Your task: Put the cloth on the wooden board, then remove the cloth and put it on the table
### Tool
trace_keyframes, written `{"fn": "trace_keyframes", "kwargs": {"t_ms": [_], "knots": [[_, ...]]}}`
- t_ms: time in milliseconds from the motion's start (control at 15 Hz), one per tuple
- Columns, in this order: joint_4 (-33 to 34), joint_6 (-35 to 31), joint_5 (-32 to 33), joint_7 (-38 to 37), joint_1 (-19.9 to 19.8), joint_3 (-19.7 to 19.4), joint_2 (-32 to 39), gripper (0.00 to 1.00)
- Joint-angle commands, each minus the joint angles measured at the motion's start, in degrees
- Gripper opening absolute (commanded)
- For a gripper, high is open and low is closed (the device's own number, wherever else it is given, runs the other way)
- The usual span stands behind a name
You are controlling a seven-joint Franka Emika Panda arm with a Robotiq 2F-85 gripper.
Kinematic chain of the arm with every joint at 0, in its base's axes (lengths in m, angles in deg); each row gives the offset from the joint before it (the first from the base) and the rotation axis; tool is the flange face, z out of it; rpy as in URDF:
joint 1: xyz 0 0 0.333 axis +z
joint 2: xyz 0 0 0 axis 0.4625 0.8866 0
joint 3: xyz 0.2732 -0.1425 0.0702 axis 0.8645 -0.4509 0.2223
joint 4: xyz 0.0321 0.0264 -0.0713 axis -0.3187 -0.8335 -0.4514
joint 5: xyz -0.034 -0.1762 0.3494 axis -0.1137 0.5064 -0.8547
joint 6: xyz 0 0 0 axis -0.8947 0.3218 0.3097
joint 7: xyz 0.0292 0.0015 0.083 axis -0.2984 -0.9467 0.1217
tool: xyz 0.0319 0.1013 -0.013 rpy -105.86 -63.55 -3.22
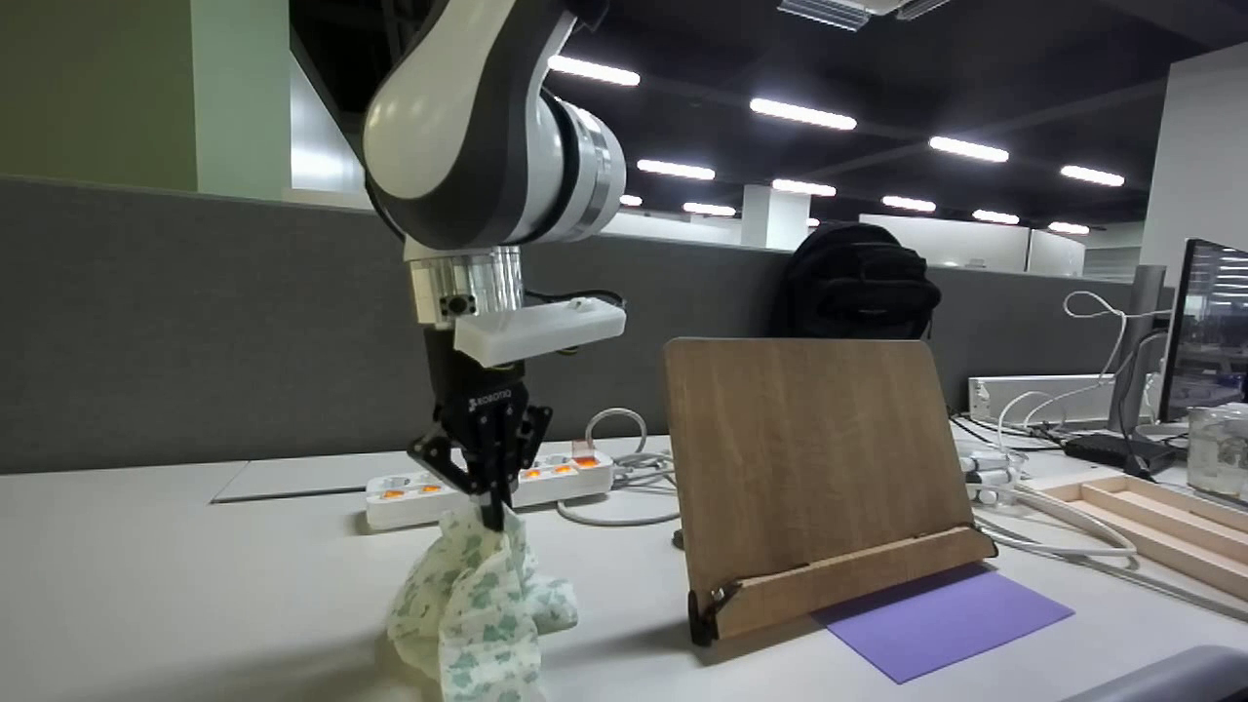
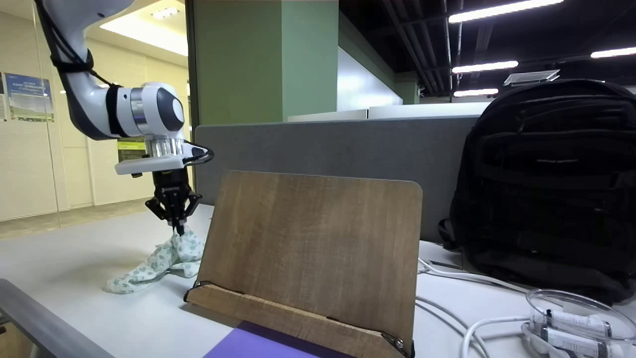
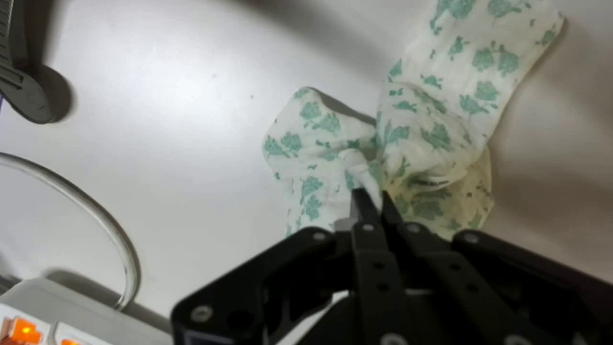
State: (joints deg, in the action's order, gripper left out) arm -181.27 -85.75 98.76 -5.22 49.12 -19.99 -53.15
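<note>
The cloth, pale with green floral print, shows in both exterior views [image 1: 492,609] [image 2: 158,264] and the wrist view [image 3: 431,129]. My gripper [image 1: 495,515] is shut on a pinched fold of the cloth, also in an exterior view [image 2: 178,229] and the wrist view [image 3: 375,203]. The cloth hangs bunched below the fingers, and its lower part lies on the white table [image 1: 195,595]. The wooden board [image 1: 814,448] leans upright on its stand with a front ledge, beside the cloth and apart from it. It shows in both exterior views [image 2: 318,243], its face bare.
A white power strip [image 1: 561,482] with cables lies behind the gripper. A purple sheet [image 1: 951,619] lies under the board's front. A black backpack [image 2: 551,199] stands behind the board. A wooden tray [image 1: 1160,526], a clear container [image 2: 579,323] and a monitor [image 1: 1209,322] stand beyond it.
</note>
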Motion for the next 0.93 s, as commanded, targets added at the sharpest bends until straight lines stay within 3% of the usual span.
{"fn": "trace_keyframes", "kwargs": {"t_ms": [0, 400, 867], "knots": [[2.16, 3.29, 1.44, -6.04, 1.52, -1.58, -5.54, 0.01], [9.73, 11.21, 1.03, -12.39, -1.98, -2.28, -16.09, 0.01], [13.70, 14.56, 0.85, -16.70, -11.84, -3.37, -26.37, 0.01]]}}
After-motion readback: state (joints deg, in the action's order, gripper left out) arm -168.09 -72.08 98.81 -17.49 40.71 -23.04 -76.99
